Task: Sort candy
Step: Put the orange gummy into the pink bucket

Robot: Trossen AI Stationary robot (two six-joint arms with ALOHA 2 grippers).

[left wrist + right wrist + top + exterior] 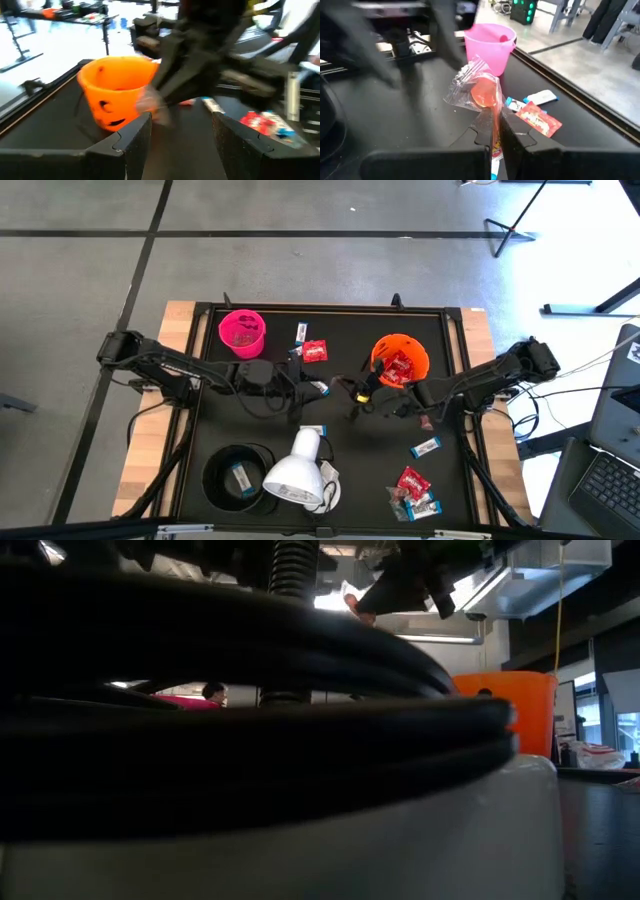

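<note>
The low view is almost wholly blocked by a black cable point(250, 750) and the white lamp head point(300, 850); a strip of the orange cup point(515, 710) is seen past them. In the left wrist view the right arm is blurred and its load cannot be made out there. The right tool point(496, 132) is seen clamped together on a clear-wrapped orange candy point(482, 92), the crinkled wrapper standing up above the fingertips; it is held over the middle of the surface point(250, 425), between the pink cup point(241, 330) and the orange cup. The left tool point(181, 135) is held with its fingers apart and empty, near the middle. Red packets point(412, 480) and white-and-blue bars point(427, 447) are scattered on the surface's right side; another red packet point(316, 351) lies beside the pink cup, and more red packets point(402, 367) are seen in the orange cup. One bar point(239, 476) lies in the black cup point(215, 462).
</note>
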